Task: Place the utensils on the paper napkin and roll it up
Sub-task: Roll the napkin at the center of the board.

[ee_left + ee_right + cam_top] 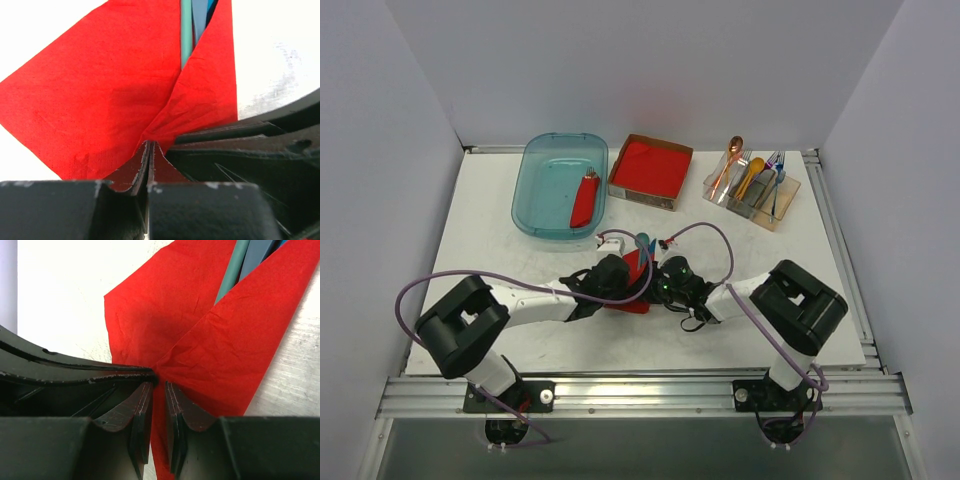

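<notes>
The red paper napkin (634, 268) lies at the table's middle, one flap folded over the utensils. The teal spoon (643, 241) and the blue piece stick out of its far end. In the left wrist view the teal handle (186, 30) and blue piece (200, 20) run under the fold of the napkin (100, 90). My left gripper (149, 146) is shut on the flap's near corner. My right gripper (159, 389) sits against it from the right, jaws a narrow gap apart over the napkin (225, 350). The teal handle (232, 272) and blue piece (257, 257) show there too.
A teal bin (545, 210) at the back left holds a rolled red napkin (584, 200). A cardboard box of red napkins (650, 170) stands behind the middle. A clear caddy (785, 205) with an orange spoon (730, 160) and other cutlery is at the back right.
</notes>
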`<move>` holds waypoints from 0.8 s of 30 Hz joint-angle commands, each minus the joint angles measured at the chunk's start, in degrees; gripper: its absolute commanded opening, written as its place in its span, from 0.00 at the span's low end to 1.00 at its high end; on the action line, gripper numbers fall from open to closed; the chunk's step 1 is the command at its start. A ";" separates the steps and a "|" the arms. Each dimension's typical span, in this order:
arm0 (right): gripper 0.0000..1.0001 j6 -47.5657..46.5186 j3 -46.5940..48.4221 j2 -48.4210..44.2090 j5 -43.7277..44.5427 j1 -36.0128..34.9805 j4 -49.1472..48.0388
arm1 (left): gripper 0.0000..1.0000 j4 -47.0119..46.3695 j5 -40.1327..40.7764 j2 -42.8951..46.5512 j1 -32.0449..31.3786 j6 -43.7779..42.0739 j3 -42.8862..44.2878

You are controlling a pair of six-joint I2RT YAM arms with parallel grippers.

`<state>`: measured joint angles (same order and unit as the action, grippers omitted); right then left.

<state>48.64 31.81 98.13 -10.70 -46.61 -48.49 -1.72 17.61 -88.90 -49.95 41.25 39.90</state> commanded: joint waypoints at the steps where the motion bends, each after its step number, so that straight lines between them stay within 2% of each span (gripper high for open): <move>1: 0.18 0.05 1.15 -3.29 1.47 -0.59 1.11 | 0.02 -0.75 1.82 -0.31 0.38 -0.04 2.29; 12: 0.19 -1.53 -2.19 -13.74 5.33 -0.59 7.97 | 0.02 0.40 2.78 -1.36 0.74 0.05 2.73; 24: 0.19 -0.83 -6.94 -18.76 7.18 -1.29 10.96 | 0.03 0.84 2.87 -1.71 0.91 -0.21 3.52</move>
<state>47.90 25.32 82.17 -5.76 -47.27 -38.09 -0.82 19.35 -90.11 -49.39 41.30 40.93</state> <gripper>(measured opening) 0.186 0.033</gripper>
